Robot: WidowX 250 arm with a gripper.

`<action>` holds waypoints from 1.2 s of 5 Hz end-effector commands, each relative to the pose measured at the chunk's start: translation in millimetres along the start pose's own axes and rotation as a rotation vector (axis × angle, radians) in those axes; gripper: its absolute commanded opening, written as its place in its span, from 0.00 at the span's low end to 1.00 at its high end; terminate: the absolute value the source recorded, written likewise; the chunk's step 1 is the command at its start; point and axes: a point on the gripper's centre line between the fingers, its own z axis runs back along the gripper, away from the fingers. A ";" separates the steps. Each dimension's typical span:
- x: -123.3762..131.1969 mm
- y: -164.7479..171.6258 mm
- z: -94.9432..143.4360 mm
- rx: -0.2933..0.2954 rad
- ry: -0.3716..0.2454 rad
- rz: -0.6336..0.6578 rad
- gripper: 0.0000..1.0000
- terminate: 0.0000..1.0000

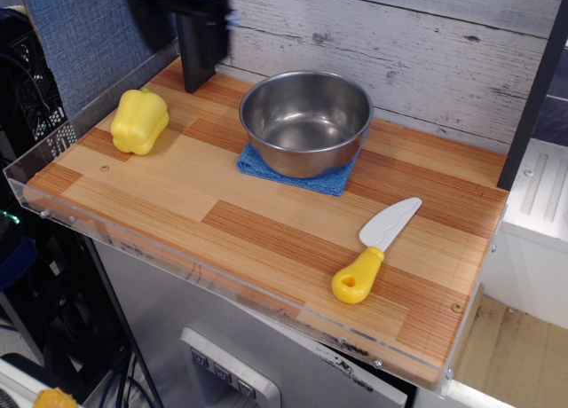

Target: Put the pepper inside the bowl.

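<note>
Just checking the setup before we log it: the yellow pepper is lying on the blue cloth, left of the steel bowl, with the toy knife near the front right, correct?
Not quite. In the observation.image view the pepper lies on the bare wooden board, apart from the blue cloth; that cloth sits under the bowl. The pepper is left of the bowl, and the toy knife is near the front right.

Views: a single camera is covering the scene, so no second view is sharing any part of it.
Position: it is sitting above and in front of the counter [266, 222], off its near edge.
Facing: it is looking down at an angle toward the plank wall [426, 44] behind.
Nearness: it is standing at middle range, taking in the whole counter.
Framing: the counter is running diagonally, and the blurred pincer [197, 22] is being cut by the top edge.
</note>
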 end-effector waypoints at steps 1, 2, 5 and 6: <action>-6.3 54.2 -42.6 -0.006 0.125 0.079 1.00 0.00; -13.5 48.4 -60.4 0.002 0.188 0.080 1.00 0.00; -8.2 26.4 -71.9 0.061 0.196 0.087 1.00 0.00; -11.3 30.3 -70.7 0.072 0.178 0.105 1.00 0.00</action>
